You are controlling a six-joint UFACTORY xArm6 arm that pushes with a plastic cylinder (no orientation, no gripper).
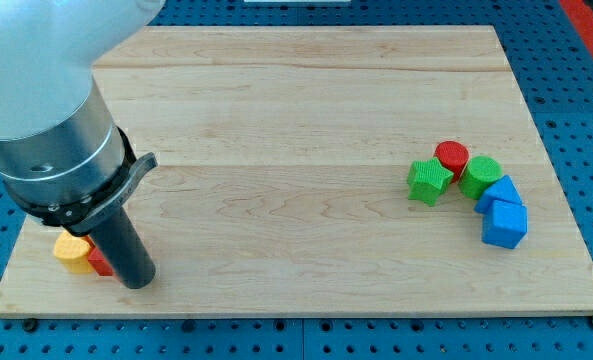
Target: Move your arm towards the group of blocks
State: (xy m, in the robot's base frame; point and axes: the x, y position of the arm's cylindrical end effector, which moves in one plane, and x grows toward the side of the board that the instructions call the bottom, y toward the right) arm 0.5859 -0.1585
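Observation:
A group of blocks sits at the view's right: a green star [429,181], a red cylinder [452,157], a green cylinder [481,175], a blue block [498,191] and a blue cube [504,224], all close together. My tip [136,280] is at the view's bottom left, far from that group. A yellow block [72,251] and a red block [99,262] lie just left of the rod, partly hidden by it; the red one touches or nearly touches the rod.
The wooden board [296,120] lies on a blue perforated table [586,120]. The arm's large grey body [46,110] covers the view's top left corner.

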